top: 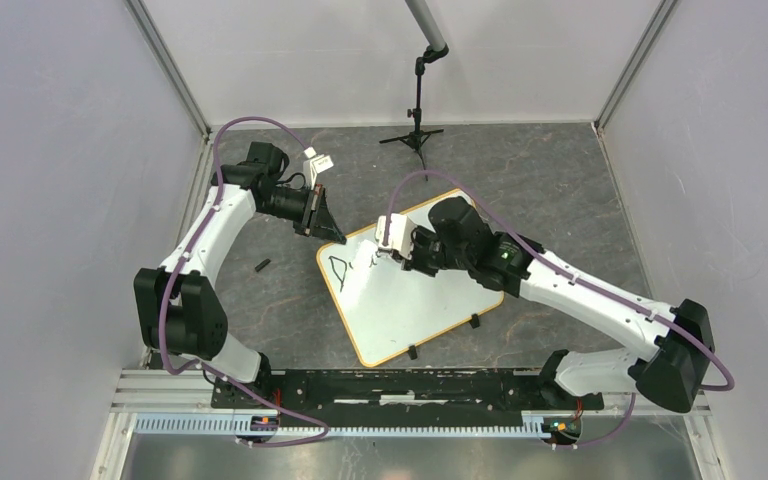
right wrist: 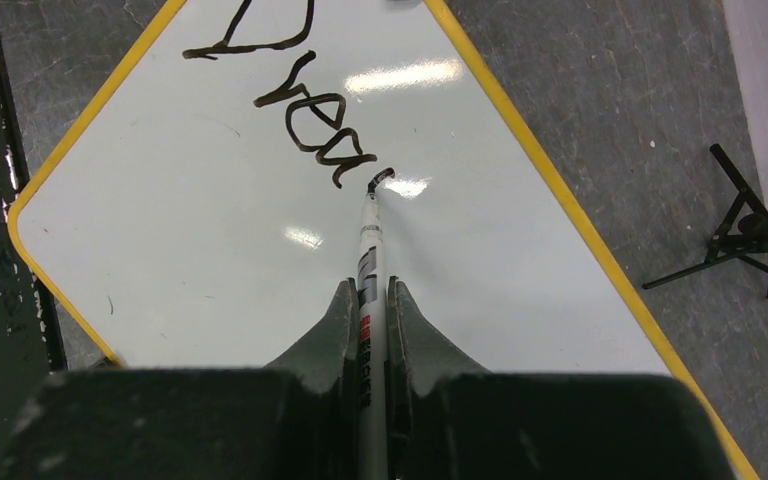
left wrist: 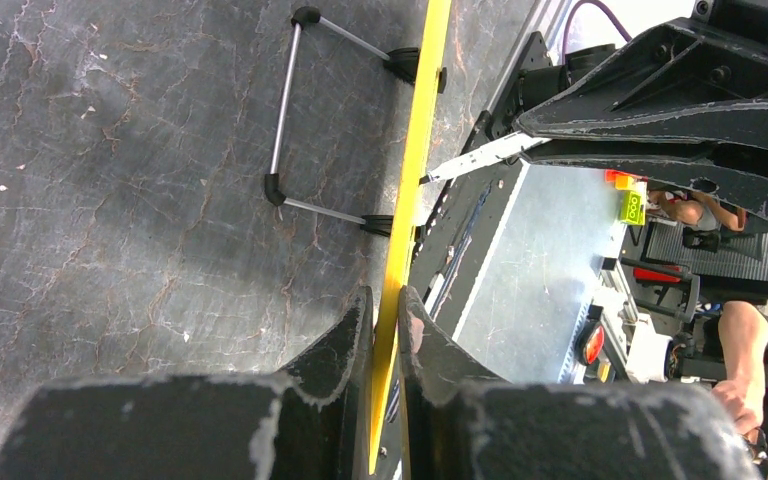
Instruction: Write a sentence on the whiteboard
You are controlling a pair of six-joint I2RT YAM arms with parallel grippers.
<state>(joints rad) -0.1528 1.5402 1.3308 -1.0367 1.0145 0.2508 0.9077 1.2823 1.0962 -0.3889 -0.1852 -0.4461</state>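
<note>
- Right gripper (right wrist: 368,288): clamped on the marker (right wrist: 369,235), whose tip touches the whiteboard (right wrist: 190,260) just after "Drea" of the sentence (right wrist: 295,120).
- Left gripper (left wrist: 385,305): clamped on the board's yellow rim (left wrist: 415,130).
- Good practice: light, even tip pressure, with the board held firm.

The whiteboard (top: 415,315) sits in the middle of the table (top: 560,180), turned cornerwise. The sentence (top: 341,268) runs from its left corner, the marker (right wrist: 370,240) tip touching just beside. The tripod (top: 417,135) stands at the far edge.

Overhead view steeply downward; both wrist views close, sharing the whiteboard (right wrist: 210,250)
</note>
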